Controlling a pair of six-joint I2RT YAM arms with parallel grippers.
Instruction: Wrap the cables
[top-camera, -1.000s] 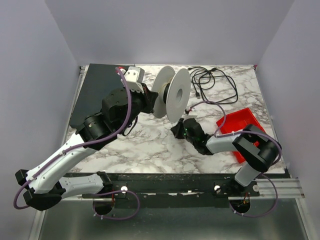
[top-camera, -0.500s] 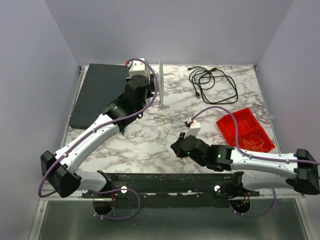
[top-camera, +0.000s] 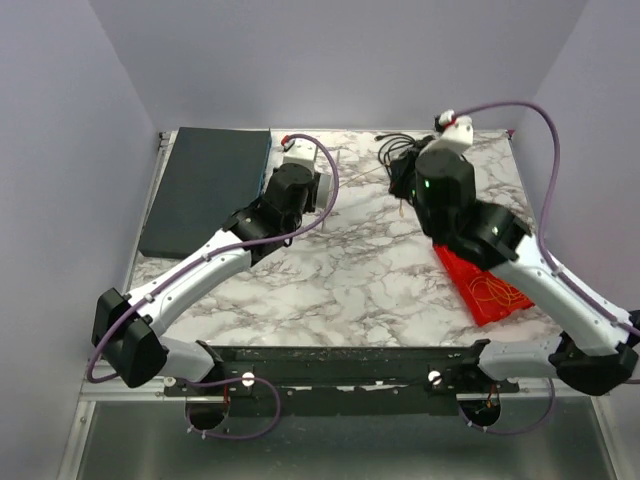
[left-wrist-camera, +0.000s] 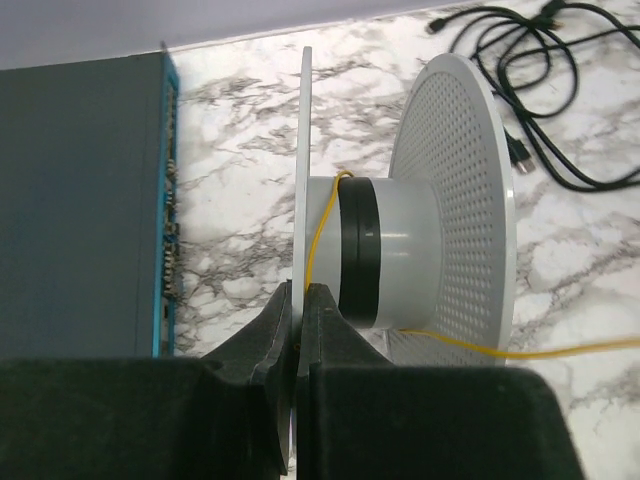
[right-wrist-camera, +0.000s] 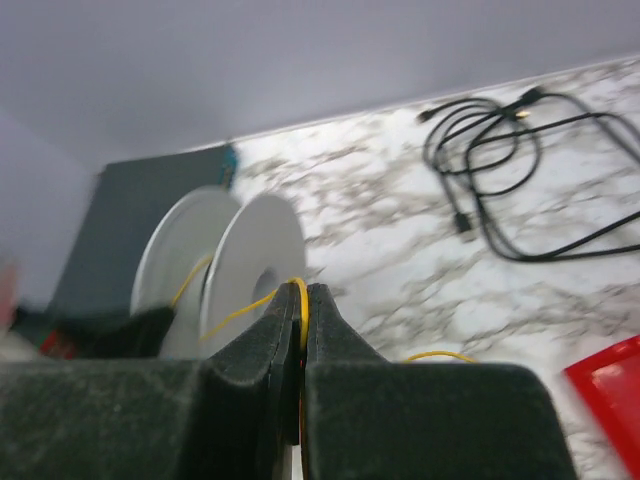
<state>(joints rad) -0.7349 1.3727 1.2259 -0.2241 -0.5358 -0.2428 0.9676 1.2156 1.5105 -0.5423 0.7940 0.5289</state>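
My left gripper (left-wrist-camera: 298, 292) is shut on the left flange of a white spool (left-wrist-camera: 455, 200), holding it near the table's back middle (top-camera: 312, 180). A thin yellow-orange cable (left-wrist-camera: 318, 225) runs round the spool's hub beside a black band, and a strand (left-wrist-camera: 520, 352) leads off to the right. My right gripper (right-wrist-camera: 303, 290) is shut on that cable (right-wrist-camera: 240, 312), to the right of the spool (right-wrist-camera: 250, 250). In the top view its fingers are to the left of the wrist (top-camera: 405, 185). More cable loops (top-camera: 497, 291) lie in the red tray (top-camera: 462, 268).
A black cord with plugs (right-wrist-camera: 520, 170) lies coiled at the back right, partly under my right arm (top-camera: 400, 150). A dark flat box (top-camera: 205, 185) fills the back left corner, close to the spool (left-wrist-camera: 80, 200). The walls stand close on three sides.
My right arm has swung from the front middle up to the back right, keeping hold of the cable. My left arm has come down with the spool.
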